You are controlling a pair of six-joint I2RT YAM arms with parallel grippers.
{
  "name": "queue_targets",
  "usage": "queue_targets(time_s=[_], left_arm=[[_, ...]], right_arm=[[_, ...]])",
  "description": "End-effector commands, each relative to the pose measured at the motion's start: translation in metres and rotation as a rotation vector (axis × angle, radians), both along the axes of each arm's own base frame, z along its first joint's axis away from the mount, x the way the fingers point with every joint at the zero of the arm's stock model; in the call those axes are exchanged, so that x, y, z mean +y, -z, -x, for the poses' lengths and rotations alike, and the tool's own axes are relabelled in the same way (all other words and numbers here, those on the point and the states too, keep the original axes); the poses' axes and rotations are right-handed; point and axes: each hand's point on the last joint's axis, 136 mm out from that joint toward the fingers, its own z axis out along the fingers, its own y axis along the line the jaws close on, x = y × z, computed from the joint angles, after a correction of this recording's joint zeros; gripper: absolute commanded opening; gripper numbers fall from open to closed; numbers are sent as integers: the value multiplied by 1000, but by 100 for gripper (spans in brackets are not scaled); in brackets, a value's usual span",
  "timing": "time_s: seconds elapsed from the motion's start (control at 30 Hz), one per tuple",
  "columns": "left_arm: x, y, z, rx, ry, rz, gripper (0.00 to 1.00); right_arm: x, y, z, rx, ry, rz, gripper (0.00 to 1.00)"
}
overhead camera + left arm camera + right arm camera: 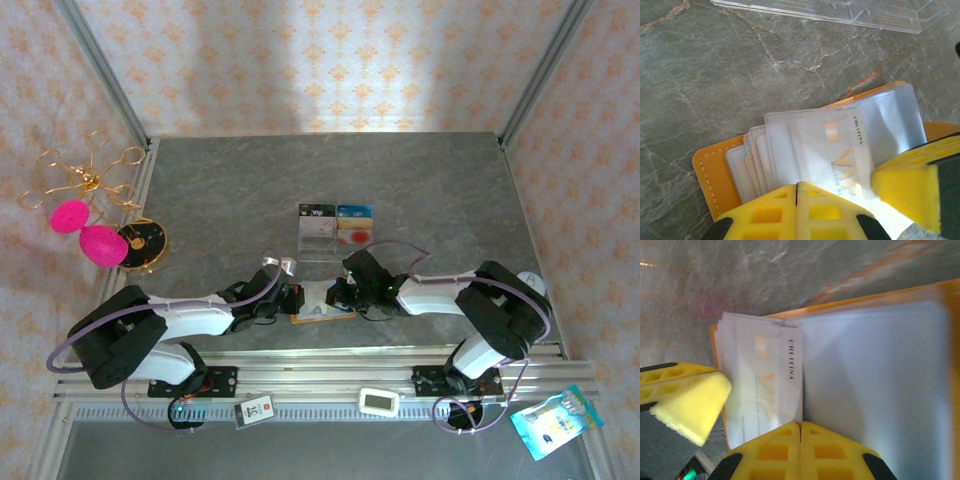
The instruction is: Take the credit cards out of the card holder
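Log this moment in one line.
wallet: open on table | VIP card: not yet out | left pincer: shut at sleeves | right pincer: shut at card edge

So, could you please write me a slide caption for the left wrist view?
Left gripper, shut, at the open orange card holder, a VIP card showing in its clear sleeve.

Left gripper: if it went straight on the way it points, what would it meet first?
Most likely the card holder's clear sleeves, with the VIP card in front, lying right at the left gripper's shut fingertips. Whether they touch is unclear.
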Motion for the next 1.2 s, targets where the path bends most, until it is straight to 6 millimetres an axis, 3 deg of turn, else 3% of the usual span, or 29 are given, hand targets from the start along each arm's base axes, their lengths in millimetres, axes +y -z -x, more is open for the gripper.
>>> queue_targets(time_s=[0.0,0.13,0.4,0.63,0.73,0.87,1.07,1.17], left_arm=[[23,27,17,82,-12,-95,0],[22,23,15,71,-10,-86,0],[-11,-28,6,-36,52,52,0],[-24,-9,8,7,100,34,0],[-22,-2,9,26,101,8,0],[-19,9,12,59,104,-26,0],[-16,24,18,106,120,-71,0],[-10,26,19,110,106,-93,0]], right_arm=[[-23,11,3,3,41,79,0],[-25,11,3,-7,32,88,0],[-22,10,1,-27,8,90,0],[-21,11,0,-43,-7,93,0],[-21,11,-1,-43,-2,90,16],[-15,11,0,-37,-12,58,24],[-7,12,-2,-32,-36,38,23],[-16,15,-5,-37,-6,81,8]])
